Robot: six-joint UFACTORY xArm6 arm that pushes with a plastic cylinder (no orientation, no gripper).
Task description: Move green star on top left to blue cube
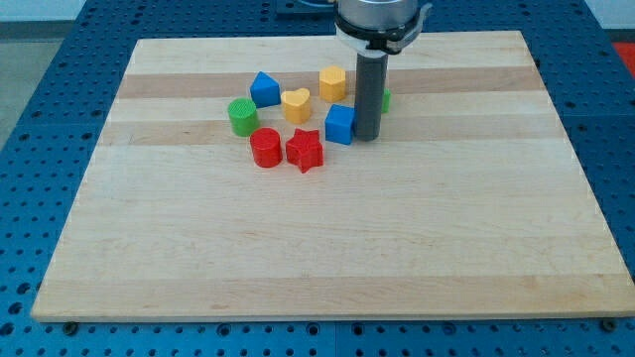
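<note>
The green star (385, 99) is mostly hidden behind the rod; only a green sliver shows at the rod's right edge, so its shape cannot be made out. My tip (368, 136) rests on the table (317, 238) just in front of that sliver and right beside the blue cube (340, 124), touching or nearly touching its right face. There is no end effector to open or close, only the plain rod.

Outward to the view's left lie a yellow block (332, 83), a yellow heart (296, 104), a blue block (264, 89), a green cylinder (242, 116), a red cylinder (265, 148) and a red star (305, 150).
</note>
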